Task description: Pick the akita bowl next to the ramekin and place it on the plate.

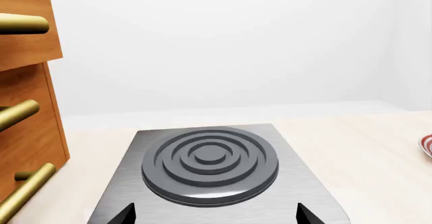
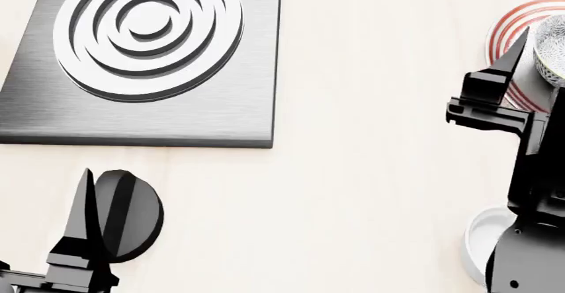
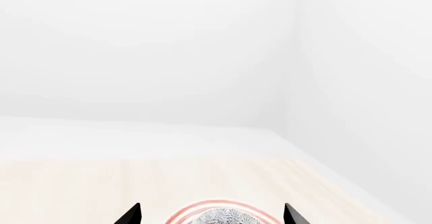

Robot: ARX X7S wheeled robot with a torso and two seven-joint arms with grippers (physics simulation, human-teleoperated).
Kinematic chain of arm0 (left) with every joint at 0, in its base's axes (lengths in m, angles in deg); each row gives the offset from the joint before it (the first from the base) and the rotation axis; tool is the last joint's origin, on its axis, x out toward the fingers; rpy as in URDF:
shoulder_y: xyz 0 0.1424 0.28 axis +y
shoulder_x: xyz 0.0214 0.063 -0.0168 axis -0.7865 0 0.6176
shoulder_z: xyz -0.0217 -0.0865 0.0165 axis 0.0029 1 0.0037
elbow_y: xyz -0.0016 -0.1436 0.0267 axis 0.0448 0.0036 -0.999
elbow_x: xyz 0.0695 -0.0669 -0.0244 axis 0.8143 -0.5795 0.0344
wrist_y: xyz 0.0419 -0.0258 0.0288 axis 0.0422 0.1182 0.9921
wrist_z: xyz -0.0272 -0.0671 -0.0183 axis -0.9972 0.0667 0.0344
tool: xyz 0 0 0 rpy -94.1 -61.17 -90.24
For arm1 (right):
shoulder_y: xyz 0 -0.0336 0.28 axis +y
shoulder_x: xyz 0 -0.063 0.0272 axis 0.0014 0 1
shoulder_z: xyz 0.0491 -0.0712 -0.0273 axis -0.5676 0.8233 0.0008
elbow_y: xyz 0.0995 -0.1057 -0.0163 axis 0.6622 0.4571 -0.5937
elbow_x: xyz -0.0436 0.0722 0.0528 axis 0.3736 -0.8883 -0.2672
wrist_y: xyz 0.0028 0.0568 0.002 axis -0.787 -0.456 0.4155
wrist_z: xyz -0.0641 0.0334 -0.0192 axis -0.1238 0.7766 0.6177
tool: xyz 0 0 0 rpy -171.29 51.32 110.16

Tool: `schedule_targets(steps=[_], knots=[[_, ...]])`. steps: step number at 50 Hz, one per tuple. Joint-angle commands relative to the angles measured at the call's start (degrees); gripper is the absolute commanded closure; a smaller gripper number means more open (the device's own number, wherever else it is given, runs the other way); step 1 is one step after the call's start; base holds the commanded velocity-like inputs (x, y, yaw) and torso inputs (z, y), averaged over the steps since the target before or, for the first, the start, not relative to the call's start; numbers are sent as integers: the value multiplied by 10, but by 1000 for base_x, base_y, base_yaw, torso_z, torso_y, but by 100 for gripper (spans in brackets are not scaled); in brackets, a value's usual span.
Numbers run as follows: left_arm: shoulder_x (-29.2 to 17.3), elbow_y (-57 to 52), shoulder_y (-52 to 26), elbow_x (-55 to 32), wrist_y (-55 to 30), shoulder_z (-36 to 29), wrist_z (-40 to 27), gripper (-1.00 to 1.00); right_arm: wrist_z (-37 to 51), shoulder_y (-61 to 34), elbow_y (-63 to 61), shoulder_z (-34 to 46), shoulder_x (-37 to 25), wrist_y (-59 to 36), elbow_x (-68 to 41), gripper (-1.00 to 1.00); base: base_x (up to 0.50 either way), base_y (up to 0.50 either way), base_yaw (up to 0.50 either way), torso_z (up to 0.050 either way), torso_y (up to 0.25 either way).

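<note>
Bowl (image 2: 554, 49) sits on plate (image 2: 510, 30), between R gripper (image 3: 212, 215) fingertips, which stand spread and appear to hold nothing. Bowl prob. rigid, glazed, slippery, breakable; grip by rim wall. Ramekin (image 2: 481, 240) partly hidden by R wrist. L gripper (image 1: 214, 215) open, idle.

No readable text, label, brand, number or sign is showing anywhere in these views.
</note>
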Motion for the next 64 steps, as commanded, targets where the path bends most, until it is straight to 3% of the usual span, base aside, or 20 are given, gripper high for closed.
schedule_targets(steps=[1,27,64], knots=[[0,0,1,2,1,-1,0,-100,6,53,-35,32,8,30,16,-100,0,0,0,0,0],[4,9,2,7,4,-8,4,-100,38,139,-37,107,23,123,44,-100,0,0,0,0,0],[4,11,4,8,8,-11,6,-100,68,217,-144,180,16,136,87,-100,0,0,0,0,0]])
